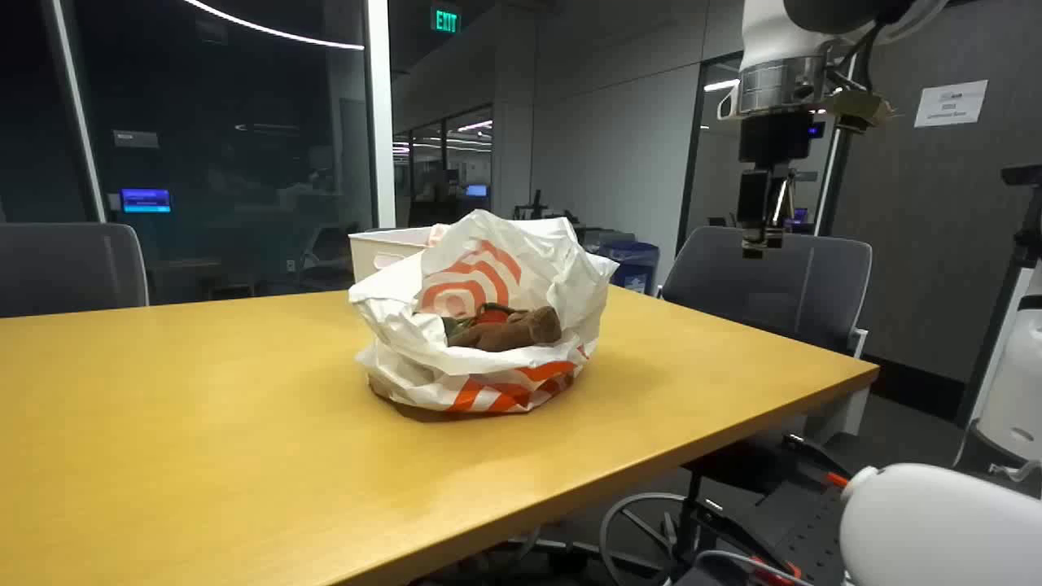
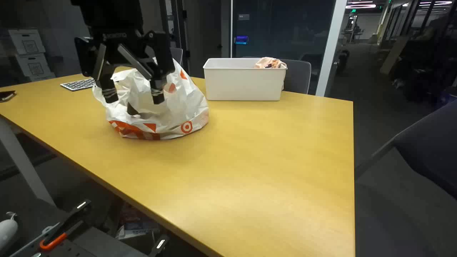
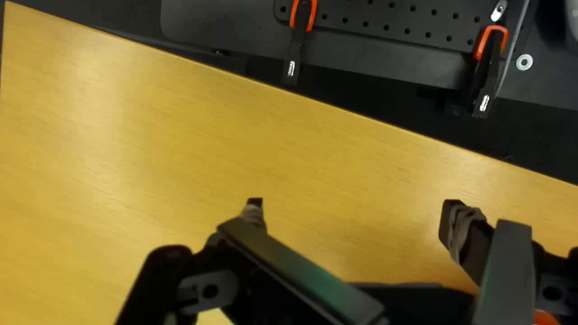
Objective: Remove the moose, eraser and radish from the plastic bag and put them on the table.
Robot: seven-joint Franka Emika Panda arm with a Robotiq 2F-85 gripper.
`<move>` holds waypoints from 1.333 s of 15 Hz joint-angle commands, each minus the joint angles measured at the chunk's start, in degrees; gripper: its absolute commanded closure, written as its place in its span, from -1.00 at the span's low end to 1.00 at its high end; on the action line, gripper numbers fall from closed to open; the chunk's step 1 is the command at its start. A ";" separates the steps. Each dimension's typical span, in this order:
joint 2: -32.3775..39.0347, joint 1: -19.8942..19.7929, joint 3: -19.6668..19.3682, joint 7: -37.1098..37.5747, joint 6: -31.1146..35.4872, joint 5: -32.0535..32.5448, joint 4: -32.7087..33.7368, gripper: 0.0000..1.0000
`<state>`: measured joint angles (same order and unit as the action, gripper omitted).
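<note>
Currently I have the end effector [image 2: 134, 97] spread wide and empty above the bench [image 1: 203, 448], while the moose [image 1: 513, 332] lies inside the plastic bag [image 1: 488, 371].

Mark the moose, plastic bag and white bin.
Moose [image 1: 509, 334]: in an exterior view, on its brown body.
Plastic bag [image 1: 480, 366]: in an exterior view, on its wall below the opening.
White bin [image 2: 244, 85]: in an exterior view, on its long side.

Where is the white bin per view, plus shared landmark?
In an exterior view: white bin, above left of centre, partly hidden behind the plastic bag.
In an exterior view: white bin, upper middle, right of plastic bag.
Wrist view: not in it.
Shared landmark: table, in all three.
</note>
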<state>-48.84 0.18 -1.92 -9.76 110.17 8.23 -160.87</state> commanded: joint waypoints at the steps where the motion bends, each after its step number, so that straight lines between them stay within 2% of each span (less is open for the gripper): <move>1: 0.06 0.29 -0.24 0.19 -0.40 0.17 -0.08 -1.00; 10: 0.48 0.29 -0.24 0.19 -0.60 0.17 -0.17 -1.00; 12: 2.94 4.11 0.97 -1.71 2.05 -1.38 0.10 -1.00; 15: 5.46 9.98 5.80 -1.65 4.97 -2.16 2.72 -1.00; 19: 9.84 16.85 12.30 -2.39 5.31 -1.45 11.21 -1.00; 20: 12.63 18.11 14.18 -2.10 7.16 -1.10 13.28 -1.00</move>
<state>-41.97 15.18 8.81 -10.96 115.23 6.82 -154.13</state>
